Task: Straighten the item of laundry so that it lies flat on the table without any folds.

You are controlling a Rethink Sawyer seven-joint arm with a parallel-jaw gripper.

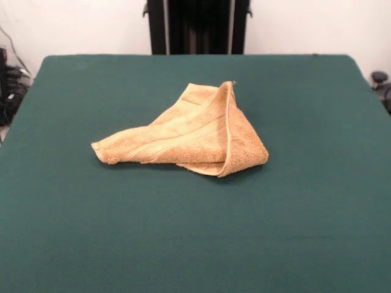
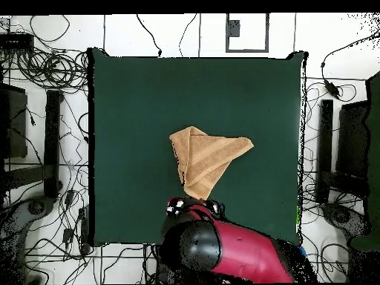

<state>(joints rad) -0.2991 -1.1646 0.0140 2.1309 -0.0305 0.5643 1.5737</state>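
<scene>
The orange-tan towel [image 1: 194, 135] lies crumpled near the middle of the dark green table [image 1: 305, 213]. It is folded into a rough triangle, with one hemmed edge turned up along its right side and a layer tucked under. In the overhead view the towel [image 2: 206, 159] points its narrow tip towards the robot. The red arm [image 2: 230, 252] reaches over the table's edge on the robot's side. Its black end with the gripper [image 2: 193, 208] hangs just beside that tip, seen only from above. The front view shows no arm over the table.
The black pedestal [image 1: 197, 27] stands behind the table's far edge in the front view. Cables and dark equipment [image 2: 44, 133] lie on the floor round the table's sides.
</scene>
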